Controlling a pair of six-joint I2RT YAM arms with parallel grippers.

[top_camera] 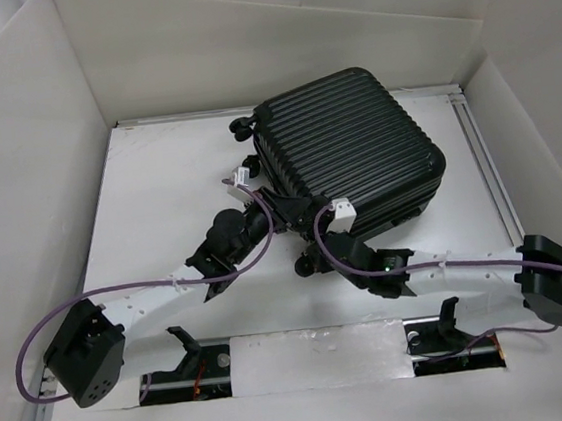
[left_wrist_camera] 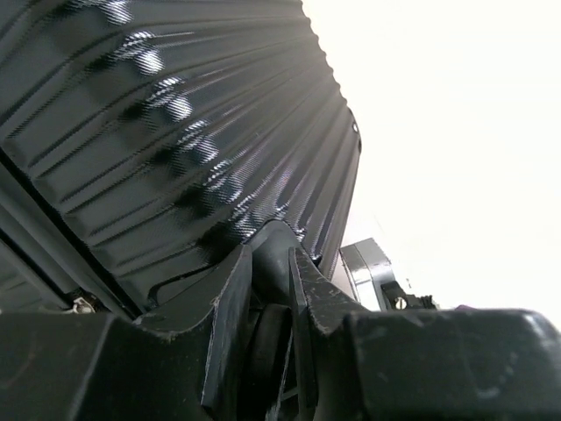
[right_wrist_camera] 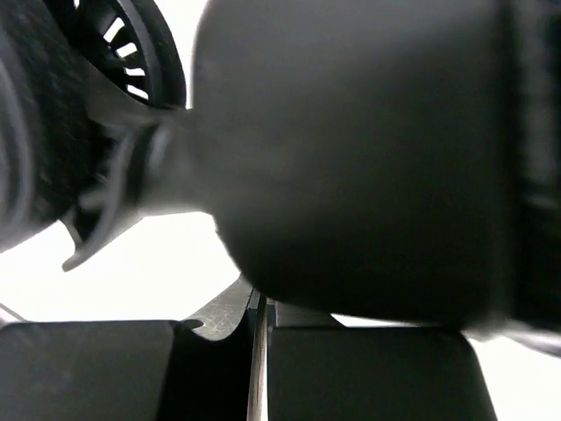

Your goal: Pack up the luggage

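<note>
Luggage [top_camera: 350, 148] on table [top_camera: 160, 203], far side, right of centre.

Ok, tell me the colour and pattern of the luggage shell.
The luggage is glossy black with parallel ribbed grooves; the top external view shows it best.

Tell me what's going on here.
A robot is working at a closed black suitcase lying on the table. Its left hand is up against the ribbed shell at the near-left side. The right hand, fingers shut, sits at the near corner beside a wheel. Only the left hand clearly grips anything.
</note>
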